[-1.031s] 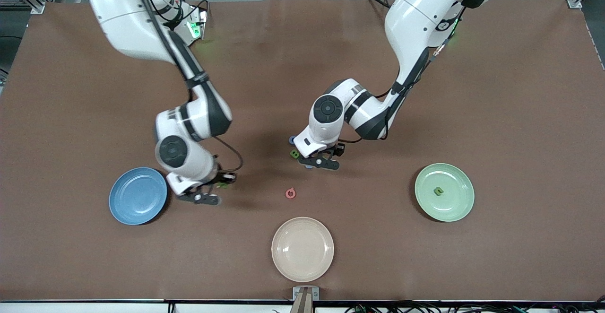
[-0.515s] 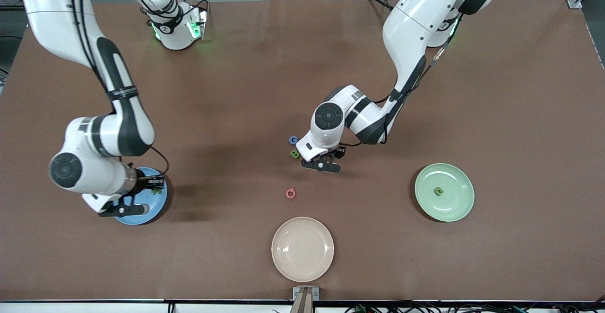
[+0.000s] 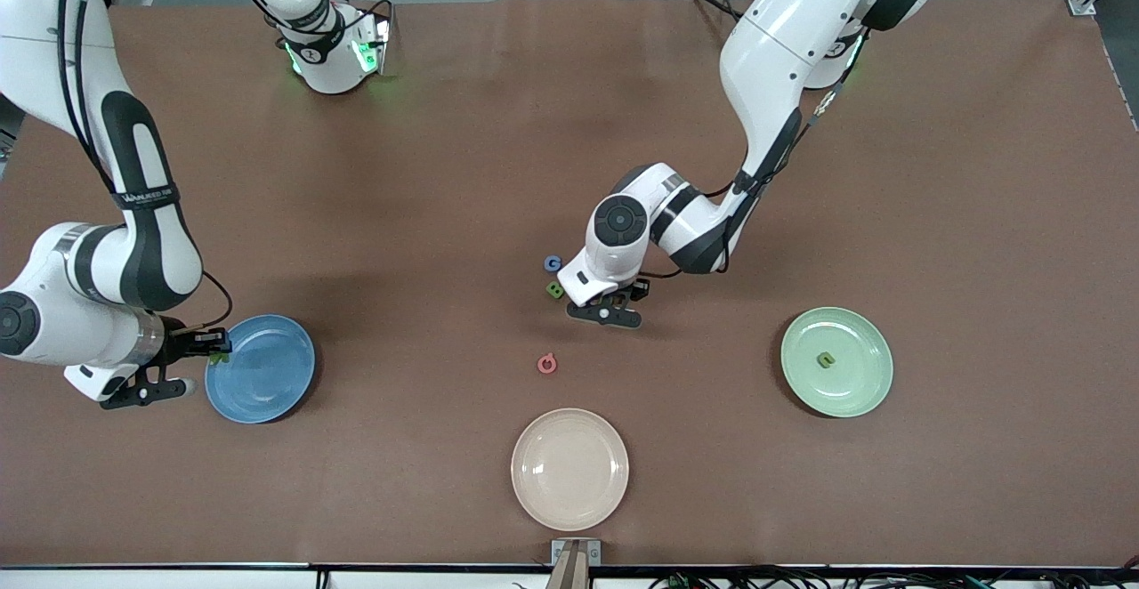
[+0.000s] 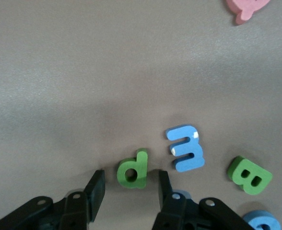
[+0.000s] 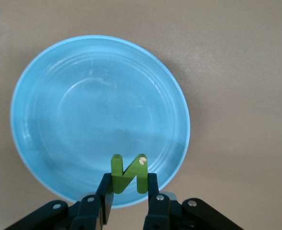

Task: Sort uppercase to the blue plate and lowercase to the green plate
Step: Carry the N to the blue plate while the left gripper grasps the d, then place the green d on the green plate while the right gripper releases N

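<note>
My right gripper (image 3: 212, 359) is shut on the green N (image 5: 129, 173) and holds it over the rim of the blue plate (image 3: 267, 380), which fills the right wrist view (image 5: 83, 105). My left gripper (image 3: 612, 302) hangs low over the middle of the table, open, with the green p (image 4: 133, 170) between its fingers (image 4: 131, 181). The blue E-shaped piece (image 4: 185, 148), green B (image 4: 250, 175) and blue G (image 4: 263, 222) lie beside it. The pink-red Q (image 3: 547, 363) lies nearer the front camera. The green plate (image 3: 856, 386) holds the green n (image 3: 826, 359). The blue x is hidden.
An empty beige plate (image 3: 569, 469) sits near the table's front edge, between the other two plates. The blue G (image 3: 553, 262) and green B (image 3: 555, 289) show beside the left arm's wrist in the front view.
My right arm has swung from the middle toward its own end of the table, carrying the green N across the blue plate to its outer rim. My left gripper has barely shifted.
</note>
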Action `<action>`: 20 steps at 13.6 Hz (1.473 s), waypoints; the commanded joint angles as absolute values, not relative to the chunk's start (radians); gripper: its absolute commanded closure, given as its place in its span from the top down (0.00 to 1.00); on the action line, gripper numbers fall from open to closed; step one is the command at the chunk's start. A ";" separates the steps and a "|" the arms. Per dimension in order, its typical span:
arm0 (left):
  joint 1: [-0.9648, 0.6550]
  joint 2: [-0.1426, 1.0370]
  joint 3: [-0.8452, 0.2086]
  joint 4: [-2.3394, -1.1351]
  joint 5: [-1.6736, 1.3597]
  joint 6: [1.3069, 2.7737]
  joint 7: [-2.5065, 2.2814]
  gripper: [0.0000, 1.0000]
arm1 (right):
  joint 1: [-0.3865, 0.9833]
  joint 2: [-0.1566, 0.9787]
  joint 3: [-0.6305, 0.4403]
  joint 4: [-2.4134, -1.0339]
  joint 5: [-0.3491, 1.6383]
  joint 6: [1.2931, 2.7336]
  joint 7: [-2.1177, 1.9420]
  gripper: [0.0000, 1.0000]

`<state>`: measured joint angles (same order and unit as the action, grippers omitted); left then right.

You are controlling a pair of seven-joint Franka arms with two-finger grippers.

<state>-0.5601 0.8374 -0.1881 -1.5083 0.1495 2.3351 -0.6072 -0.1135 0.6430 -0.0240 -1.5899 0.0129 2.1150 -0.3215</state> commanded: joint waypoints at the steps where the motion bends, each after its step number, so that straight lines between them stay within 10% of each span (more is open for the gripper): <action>1: -0.560 0.848 -0.184 -1.489 0.155 2.344 -0.592 0.33 | -0.118 0.661 -0.003 -1.598 -0.005 2.158 -0.324 0.50; 4: -0.546 0.824 -0.180 -1.493 0.178 2.338 -0.592 0.00 | -0.103 0.663 -0.002 -1.594 -0.002 2.169 -0.313 0.77; 12: -0.223 0.634 -0.184 -1.523 0.195 2.056 -0.537 0.00 | 0.087 0.609 0.000 -1.572 -0.006 2.123 -0.020 0.90; 20: 0.043 0.689 -0.187 -1.542 0.183 2.089 -0.374 0.10 | 0.306 0.647 0.000 -1.467 -0.006 2.163 0.297 0.92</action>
<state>0.0451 0.6794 -0.1781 -1.5350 0.1791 2.0689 -0.3678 0.2425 0.6203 0.0059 -1.5143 0.0115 2.1460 0.2087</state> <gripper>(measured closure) 0.727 0.079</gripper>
